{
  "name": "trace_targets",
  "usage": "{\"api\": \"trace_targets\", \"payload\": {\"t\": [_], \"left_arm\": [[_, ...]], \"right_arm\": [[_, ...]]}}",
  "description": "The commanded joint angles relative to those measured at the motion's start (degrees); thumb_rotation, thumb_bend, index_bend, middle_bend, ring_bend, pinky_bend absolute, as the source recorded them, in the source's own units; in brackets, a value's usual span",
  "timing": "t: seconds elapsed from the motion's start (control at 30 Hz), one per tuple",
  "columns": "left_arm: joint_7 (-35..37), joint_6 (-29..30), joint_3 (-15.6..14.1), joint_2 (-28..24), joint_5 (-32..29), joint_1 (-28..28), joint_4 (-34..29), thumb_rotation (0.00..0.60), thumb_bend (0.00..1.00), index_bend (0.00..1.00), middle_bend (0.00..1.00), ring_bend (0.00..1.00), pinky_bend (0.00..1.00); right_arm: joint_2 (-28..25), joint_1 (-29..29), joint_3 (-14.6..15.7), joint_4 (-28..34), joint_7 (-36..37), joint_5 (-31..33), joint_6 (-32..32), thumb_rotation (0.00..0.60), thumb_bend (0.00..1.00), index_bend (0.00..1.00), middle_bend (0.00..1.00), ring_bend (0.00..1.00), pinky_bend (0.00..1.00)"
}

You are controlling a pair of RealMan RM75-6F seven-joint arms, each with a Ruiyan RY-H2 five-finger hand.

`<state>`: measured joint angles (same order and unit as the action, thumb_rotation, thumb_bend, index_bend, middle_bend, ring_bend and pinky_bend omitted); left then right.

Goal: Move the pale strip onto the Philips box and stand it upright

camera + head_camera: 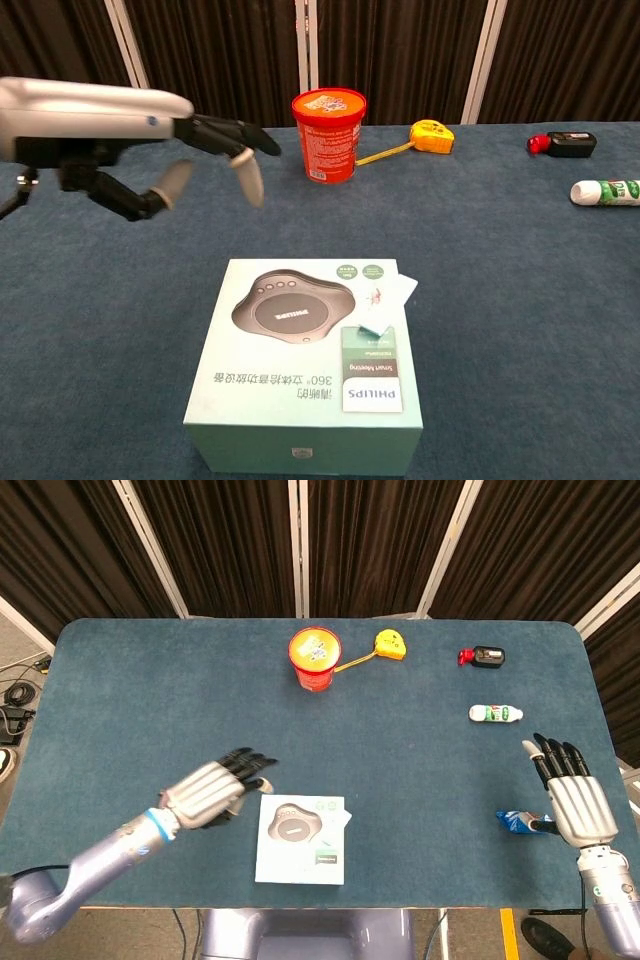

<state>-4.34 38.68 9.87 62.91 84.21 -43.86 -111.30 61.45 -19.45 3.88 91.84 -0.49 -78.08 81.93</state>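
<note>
Strip: the pale strip [385,305] is lying on top of the Philips box [305,365], near the box's right edge, leaning slightly rather than standing. Transfer part of the task is looking done; uprighting is not.
Box: sitting at the near edge of the table [150,700], lid facing up, giving a flat stage for the strip.
Left robot hand: the left robot hand [215,785] is hovering just left of the box, fingers extended and a little spread, holding nothing and touching nothing. In the chest view [190,160] it is hanging above the table, fingers angling down. Placement is suggesting an approach to the strip from the left side.
Right robot hand: the right robot hand [575,800] is hovering above the table near its right edge, fingers straight and apart, empty, just beside a blue packet [520,822]. Well apart from the box, probably parked clear of the work.
Bystanders: red tub [315,658], yellow tape measure [390,644], small bottle [496,714], black-and-red item [484,657], all well away from the box.
Next need, as judged: a light pinch on the strip to tip it onto its end.
</note>
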Motion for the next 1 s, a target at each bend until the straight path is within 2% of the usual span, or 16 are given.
{"api": "trace_targets", "payload": {"t": [0.03, 0.2, 0.53, 0.7, 1.0], "left_arm": [[-3.98, -7.16, 2.63, 4.49, -7.31, -7.82, -0.71, 0.6, 0.95, 0.31, 0.0, 0.0, 0.0], [-9.7, -8.57, 2.61, 9.18, -14.63, -13.58, 1.48, 0.6, 0.96, 0.36, 0.0, 0.0, 0.0], [-17.62, -4.14, -1.66, 16.09, -23.75, -18.75, 3.44, 0.6, 0.97, 0.38, 0.0, 0.0, 0.0], [-19.74, -1.27, -3.23, 17.1, -25.05, -19.39, 3.88, 0.6, 0.97, 0.38, 0.0, 0.0, 0.0], [-20.42, -0.31, -5.05, 17.86, -26.61, -20.57, 4.2, 0.6, 0.97, 0.38, 0.0, 0.0, 0.0]], "right_arm": [[-0.91, 0.84, -1.44, 0.14, 0.65, 0.92, -0.28, 0.6, 0.0, 0.0, 0.0, 0.0, 0.0], [-1.61, 1.77, -2.72, -0.55, 2.22, 1.25, -1.05, 0.6, 0.0, 0.0, 0.0, 0.0, 0.0], [-1.82, 3.17, -4.73, -1.59, 3.79, 1.0, -2.34, 0.6, 0.0, 0.0, 0.0, 0.0, 0.0], [-1.73, 3.66, -5.57, -1.71, 3.83, 0.77, -2.88, 0.6, 0.0, 0.0, 0.0, 0.0, 0.0], [-1.73, 4.43, -6.79, -1.65, 3.7, 0.56, -3.52, 0.6, 0.0, 0.0, 0.0, 0.0, 0.0]]}}
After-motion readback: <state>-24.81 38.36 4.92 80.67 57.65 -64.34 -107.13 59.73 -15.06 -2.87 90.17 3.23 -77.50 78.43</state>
